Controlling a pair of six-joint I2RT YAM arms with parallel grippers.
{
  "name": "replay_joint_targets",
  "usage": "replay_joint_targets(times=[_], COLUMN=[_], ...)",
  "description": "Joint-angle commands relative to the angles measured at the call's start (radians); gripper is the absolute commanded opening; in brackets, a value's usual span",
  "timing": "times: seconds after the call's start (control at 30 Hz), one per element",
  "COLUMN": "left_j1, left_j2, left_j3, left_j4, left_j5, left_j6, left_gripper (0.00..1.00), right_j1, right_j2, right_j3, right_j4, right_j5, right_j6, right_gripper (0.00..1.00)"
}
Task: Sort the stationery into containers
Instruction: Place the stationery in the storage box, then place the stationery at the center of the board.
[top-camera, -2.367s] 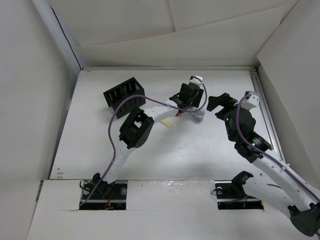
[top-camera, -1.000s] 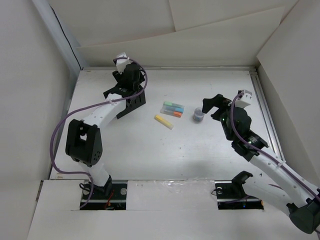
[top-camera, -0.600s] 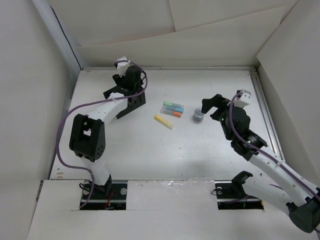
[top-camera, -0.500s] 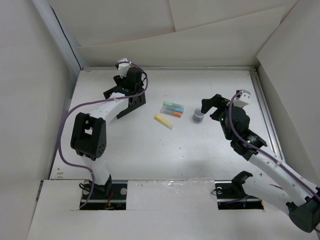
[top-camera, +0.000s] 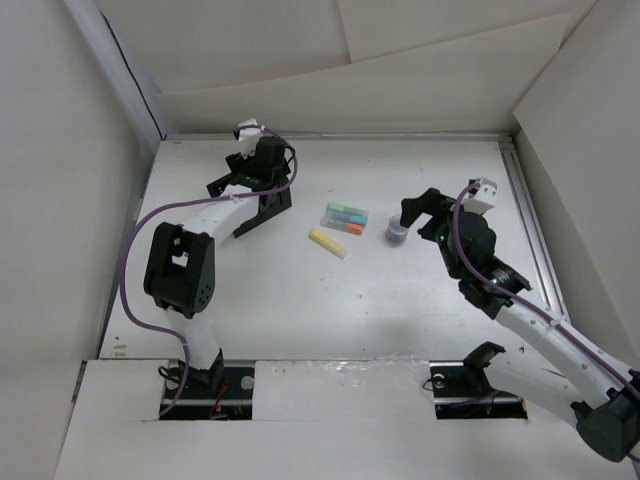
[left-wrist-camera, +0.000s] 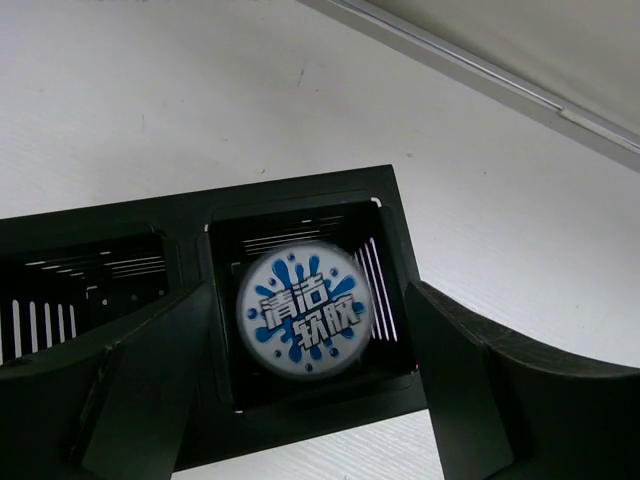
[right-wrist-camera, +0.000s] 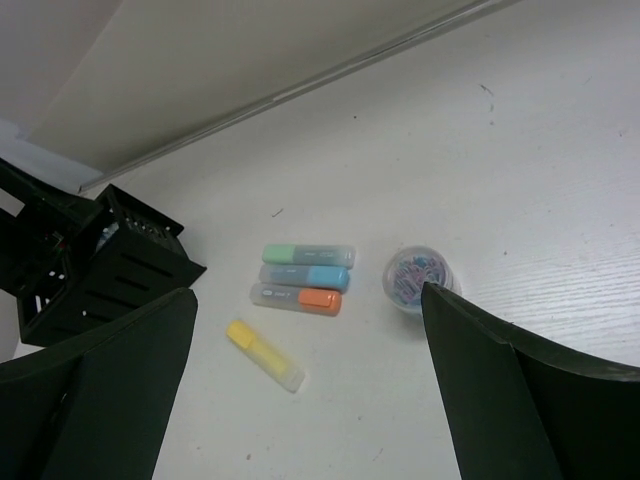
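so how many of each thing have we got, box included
markers: 4 (green, blue, orange, yellow)
round tubs: 2 (one on the table, one in the box)
box: 1
total: 7

The organiser box (left-wrist-camera: 285, 193) is black, with pale slits striping its walls. The round roll (left-wrist-camera: 303, 310) is white with a blue splash and lettering. The mint-green bar (right-wrist-camera: 308, 255), blue bar (right-wrist-camera: 305, 276), orange bar (right-wrist-camera: 296, 297) and yellow bar (right-wrist-camera: 264, 354) have clear ends. The tub (right-wrist-camera: 418, 279) shows mixed colours. The desk (right-wrist-camera: 520, 180) is white.

The left arm (top-camera: 205, 213) and right arm (top-camera: 545, 325) have white links and bulky black joints, and a purple cable (top-camera: 122, 285) runs along each. The left gripper (top-camera: 258, 172) and right gripper (top-camera: 416, 207) are black, white-capped.
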Motion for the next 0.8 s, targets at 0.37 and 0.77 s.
replay_joint_targets(times=[0.37,0.77], left_j1=[-0.098,-0.474], left_j2=[-0.183,0.016], left_j3=[-0.07,-0.057], left_j4=[0.144,0.253], left_j5=[0.128,0.488], left_j6=[0.059,0.226], left_gripper=[0.63,0.84], right_j1=[0.006,0.016], right_j2=[-0.011,-0.13], right_j3=[0.031,0.022], right_j4=[0.048,-0.003], right_j5=[0.014,0.183], right_j6=[-0.015,0.015], right_gripper=[0.77,0.74])
